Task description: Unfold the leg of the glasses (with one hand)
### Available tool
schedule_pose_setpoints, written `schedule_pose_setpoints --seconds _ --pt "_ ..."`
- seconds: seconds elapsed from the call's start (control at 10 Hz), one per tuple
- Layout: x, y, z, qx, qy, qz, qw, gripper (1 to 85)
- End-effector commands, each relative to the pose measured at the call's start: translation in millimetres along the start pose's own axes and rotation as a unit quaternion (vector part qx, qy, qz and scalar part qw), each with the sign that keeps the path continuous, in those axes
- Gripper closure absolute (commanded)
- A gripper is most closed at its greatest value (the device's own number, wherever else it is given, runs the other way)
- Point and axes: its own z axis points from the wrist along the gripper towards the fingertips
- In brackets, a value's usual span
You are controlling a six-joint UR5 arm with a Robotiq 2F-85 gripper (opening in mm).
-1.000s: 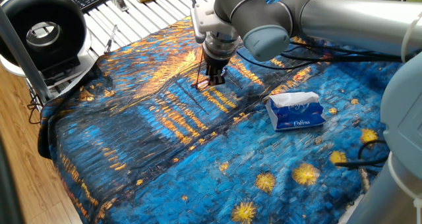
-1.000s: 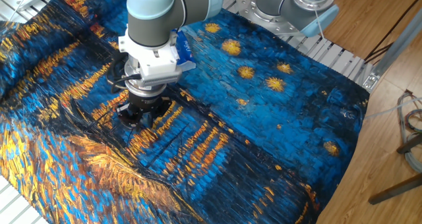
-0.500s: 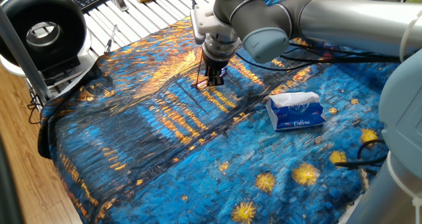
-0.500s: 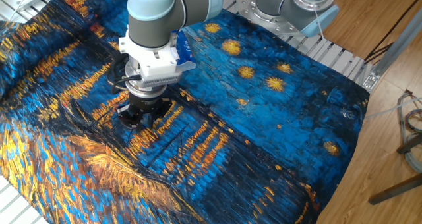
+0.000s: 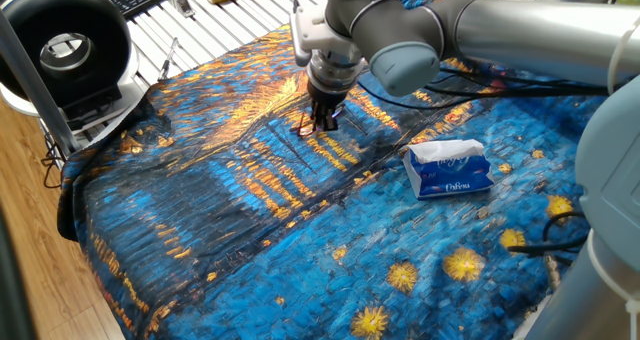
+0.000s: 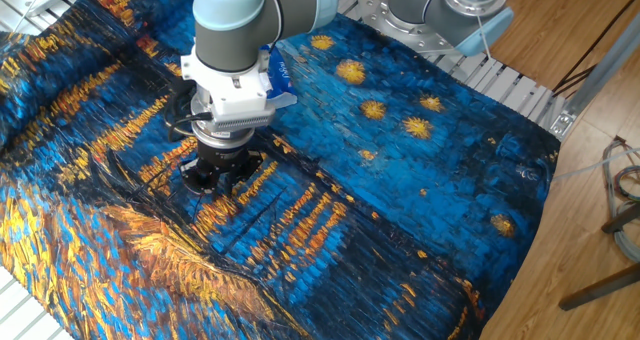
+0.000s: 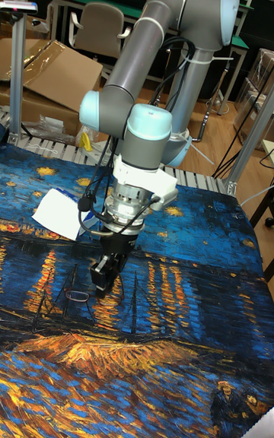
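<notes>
Glasses: we see the glasses (image 7: 74, 293) on the painted cloth (image 5: 250, 220) over the table, a thin lens ring lying just left of the gripper (image 7: 105, 280) in the tall fixed view.
Leg: in one fixed view a thin dark line (image 5: 303, 115) rises beside the fingers; we judge it the leg, standing nearly upright.
Relation: the frame lies at the gripper's tip, its long axis roughly across the cloth.
Gripper: fingers close together, pointing straight down; whether they pinch the leg we cannot tell.
Arm: wrist vertical above the glasses, forearm reaching in from the right.
Nearby: tissue pack (image 5: 449, 169) well apart to the right.
</notes>
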Motion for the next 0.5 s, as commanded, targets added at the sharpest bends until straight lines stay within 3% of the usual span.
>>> schedule_pose_setpoints --seconds 0.0,0.4 --pt "0.4 0.5 -3.9 -0.003 -0.004 0.017 0.9998 61.3" --pt "3.5 -3.6 -6.9 0.005 0.003 0.021 0.9998 69.7"
